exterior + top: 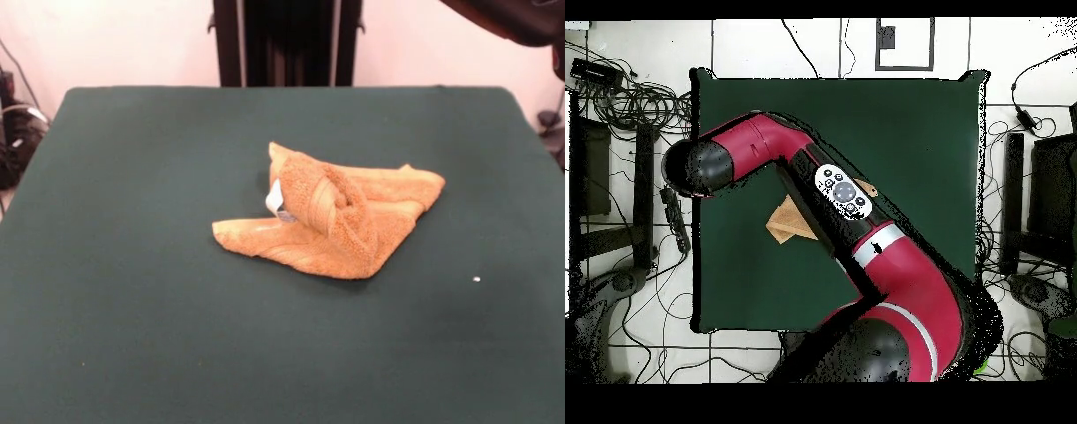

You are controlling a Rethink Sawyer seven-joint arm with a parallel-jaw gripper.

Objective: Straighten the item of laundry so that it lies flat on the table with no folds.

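The orange-tan towel lies crumpled near the middle of the green table. One part is rolled up over the flatter layers, and its white label tag shows on the left side. In the overhead view the red arm crosses above the towel, so only parts of it show on both sides of the arm. The arm's black end hangs past the table's left edge. The gripper itself shows in neither view. A dark red piece of the arm is in the front view's top right corner.
A small white speck lies on the table to the right of the towel. The pedestal stands behind the table's far edge. Cables and dark equipment lie on the floor round the table.
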